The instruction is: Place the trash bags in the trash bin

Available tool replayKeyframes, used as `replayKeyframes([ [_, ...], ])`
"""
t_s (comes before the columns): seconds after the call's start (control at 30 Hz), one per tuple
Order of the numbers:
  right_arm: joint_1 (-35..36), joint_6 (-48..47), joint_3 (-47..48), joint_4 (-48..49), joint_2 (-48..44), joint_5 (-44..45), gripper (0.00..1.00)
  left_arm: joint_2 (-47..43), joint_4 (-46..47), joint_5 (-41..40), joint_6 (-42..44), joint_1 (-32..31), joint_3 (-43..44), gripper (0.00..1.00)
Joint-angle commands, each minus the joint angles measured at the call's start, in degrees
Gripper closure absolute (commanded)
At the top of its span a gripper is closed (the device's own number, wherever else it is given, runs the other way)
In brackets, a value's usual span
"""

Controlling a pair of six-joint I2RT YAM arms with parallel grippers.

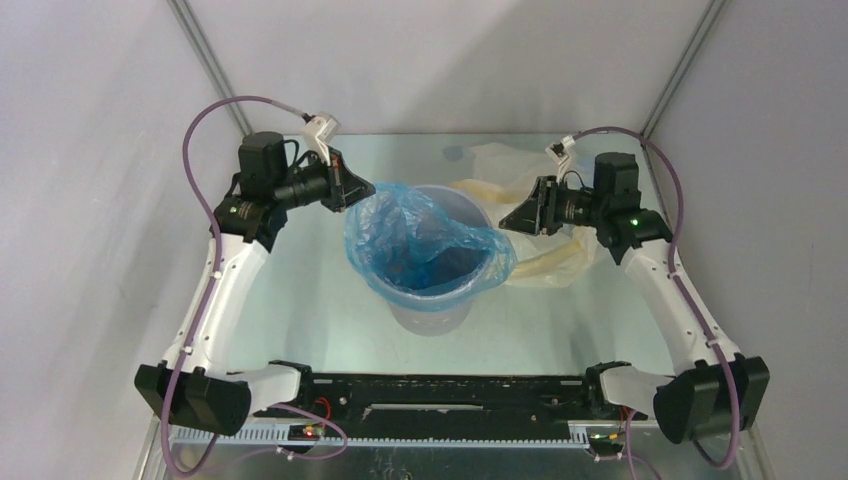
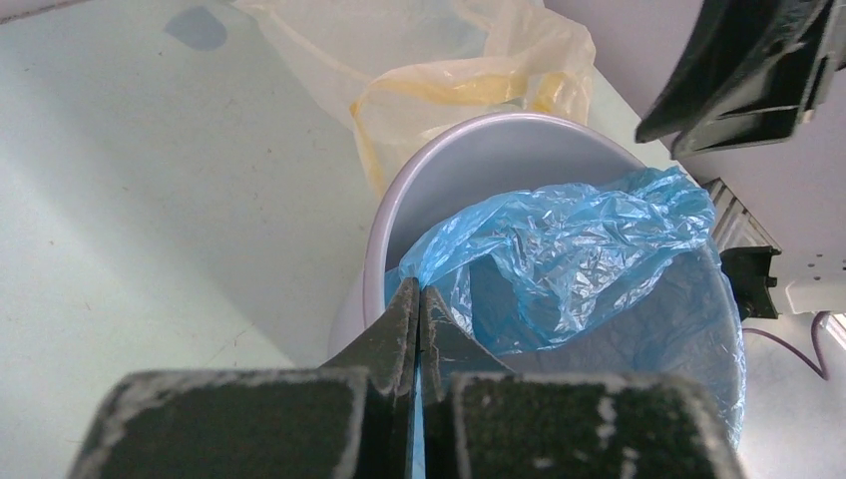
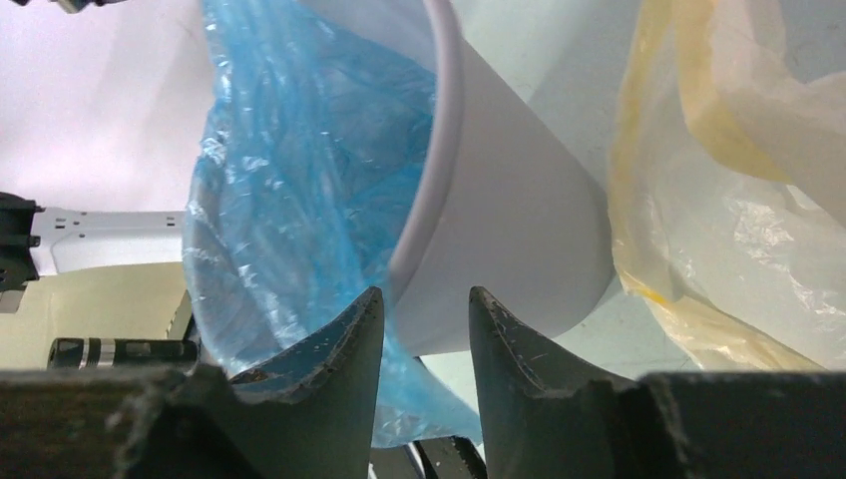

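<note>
The left end effector (image 2: 419, 304) pinches shut on the edge of the blue trash bag (image 1: 415, 235), the right end effector (image 3: 424, 299) stands open and empty at the rim of the trash bin (image 1: 432, 318), mid-frame, which that blue film lines, with cream-yellow bags (image 1: 515, 165) on the desk (image 1: 300, 290) at upper right.

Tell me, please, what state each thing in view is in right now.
trash bin: upright, partly lined.
blue trash bag: open inside the trash bin, edge draped over its rim.
cream-yellow bags: crumpled on the table, outside the trash bin.
left gripper: shut on the blue trash bag's edge.
right gripper: open, close to the trash bin's wall.
</note>
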Motion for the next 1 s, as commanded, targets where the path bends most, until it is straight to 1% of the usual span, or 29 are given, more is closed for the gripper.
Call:
replayKeyframes([
  [0.0,-0.09,-0.29,2.23,1.46,2.36,-2.48,0.57,-1.28,2.11,0.46,-0.92,0.29,0.0,1.0],
  [0.07,-0.04,-0.11,2.22,1.65,3.11,-5.53,0.54,-1.2,2.15,0.49,-1.11,0.33,-0.04,1.0],
  [0.13,-0.01,-0.13,2.27,1.46,3.4,-8.21,0.53,-1.26,2.23,0.49,-1.19,0.33,-0.02,1.0],
  [0.27,0.0,-0.16,2.23,0.25,2.43,-11.35,0.53,-1.24,2.24,0.19,-1.3,0.33,0.04,1.0],
  [0.33,0.15,0.14,2.26,-0.11,2.03,-11.98,0.55,-1.12,2.28,0.05,-1.5,0.33,0.04,1.0],
  [0.5,2.06,0.57,1.96,-1.11,1.23,-11.83,0.57,-1.25,2.42,-0.08,-1.74,0.31,0.13,1.0],
  [0.6,3.27,0.95,1.43,-1.44,0.65,-10.82,0.61,-1.37,2.42,-0.31,-1.74,0.33,0.04,1.0],
  [0.77,4.04,2.44,0.95,-0.17,-0.82,-10.58,0.6,-1.28,2.42,-0.36,-1.78,0.33,-0.05,1.0],
  [0.97,4.41,5.39,0.95,3.78,-1.58,-11.51,0.59,-1.2,2.42,-0.21,-1.82,0.33,-0.05,1.0],
])
